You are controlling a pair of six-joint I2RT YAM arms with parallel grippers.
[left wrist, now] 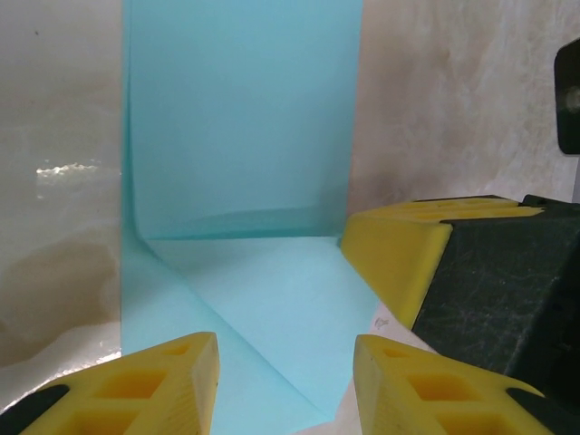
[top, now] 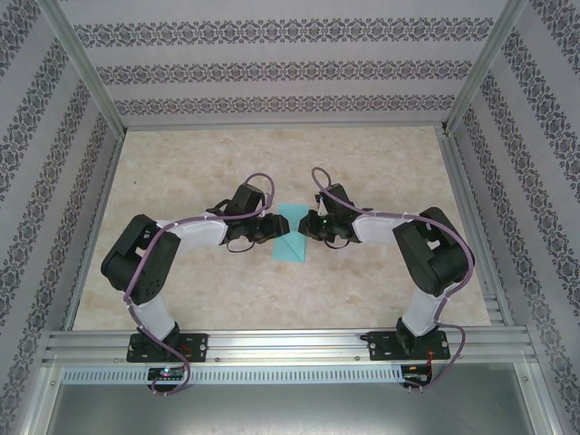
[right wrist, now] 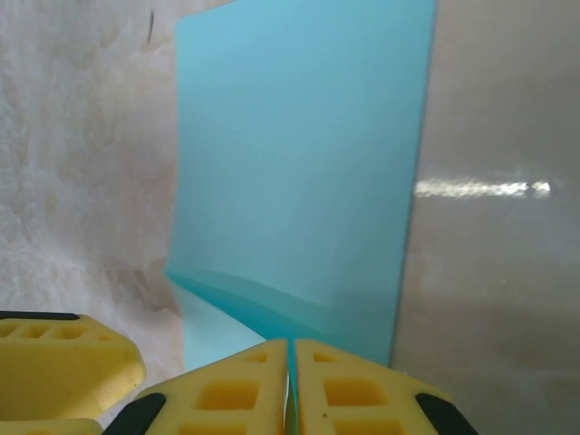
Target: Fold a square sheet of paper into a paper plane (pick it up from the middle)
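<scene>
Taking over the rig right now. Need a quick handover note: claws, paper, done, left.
The square sheet of paper lies on the table between both claws, one flap upright, the rest flat.
Left claw: open, over the flat part.
Right claw: shut on the flap's edge.
Done: sheet folded in half, corner fold under way, a diagonal crease shows.
Left: press this flap down, remaining folds; no plane shape yet.

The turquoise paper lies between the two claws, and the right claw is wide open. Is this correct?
Not quite: the right claw is shut, pinching the turquoise paper, as the right wrist view shows. The rest is right.
</scene>
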